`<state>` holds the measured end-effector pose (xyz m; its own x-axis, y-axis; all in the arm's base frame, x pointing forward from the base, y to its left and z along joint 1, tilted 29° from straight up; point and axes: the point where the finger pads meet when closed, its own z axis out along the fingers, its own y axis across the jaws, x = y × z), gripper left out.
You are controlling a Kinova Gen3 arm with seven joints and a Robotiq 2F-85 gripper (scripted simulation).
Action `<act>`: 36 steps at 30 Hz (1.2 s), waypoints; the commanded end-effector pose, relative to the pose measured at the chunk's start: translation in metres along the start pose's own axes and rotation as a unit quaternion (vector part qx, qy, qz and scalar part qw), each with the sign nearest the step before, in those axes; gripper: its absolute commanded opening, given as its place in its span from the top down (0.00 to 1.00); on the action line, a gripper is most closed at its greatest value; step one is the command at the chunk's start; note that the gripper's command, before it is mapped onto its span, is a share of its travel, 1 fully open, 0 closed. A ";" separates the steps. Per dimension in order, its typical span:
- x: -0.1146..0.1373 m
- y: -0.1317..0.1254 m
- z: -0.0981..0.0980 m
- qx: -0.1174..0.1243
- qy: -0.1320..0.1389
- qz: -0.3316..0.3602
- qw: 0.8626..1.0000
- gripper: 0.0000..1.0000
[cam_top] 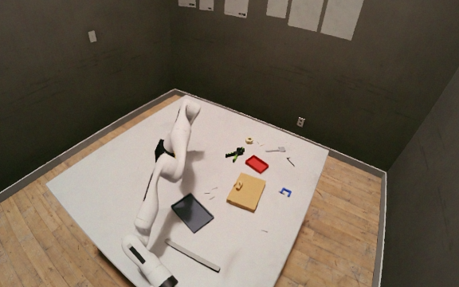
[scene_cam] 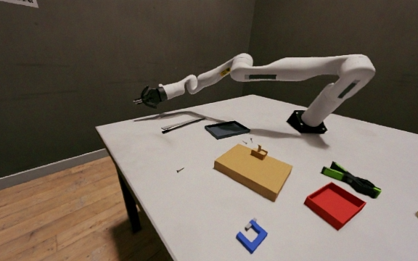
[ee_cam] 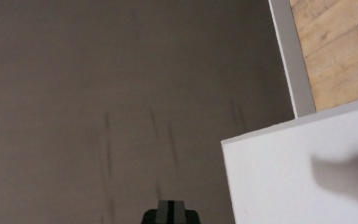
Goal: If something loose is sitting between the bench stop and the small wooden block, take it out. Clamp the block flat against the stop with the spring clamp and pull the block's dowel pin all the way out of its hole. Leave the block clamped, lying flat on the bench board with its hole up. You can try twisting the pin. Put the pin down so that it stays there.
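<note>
We see the jaws (scene_cam: 137,101) closed with nothing between them, up in the air well apart from the bench board (cam_top: 249,197) (scene_cam: 252,170), our landmark; small block and stop look like one wooden cluster (cam_top: 238,185) (scene_cam: 259,152) on top of the board, too small to tell apart; spring clamp (cam_top: 235,154) (scene_cam: 352,180) off the board on the counter (cam_top: 114,175) (scene_cam: 151,152) (ee_cam: 290,175), past the red tray (cam_top: 256,164) (scene_cam: 335,205); blue clamp (cam_top: 288,190) (scene_cam: 255,239) beside the board, dark tray (cam_top: 192,213) (scene_cam: 227,130) on its other side
</note>
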<state>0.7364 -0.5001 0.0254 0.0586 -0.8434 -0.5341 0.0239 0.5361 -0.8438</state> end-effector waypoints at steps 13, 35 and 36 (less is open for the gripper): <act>-0.028 -0.002 0.016 -0.028 -0.017 0.019 0.999 0.90; -0.081 -0.001 0.042 -0.092 -0.036 0.061 0.993 0.90; -0.085 -0.001 0.043 -0.097 -0.037 0.064 0.993 0.90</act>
<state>0.7691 -0.4382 0.0602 0.1084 -0.7675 -0.6319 -0.1597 0.6139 -0.7731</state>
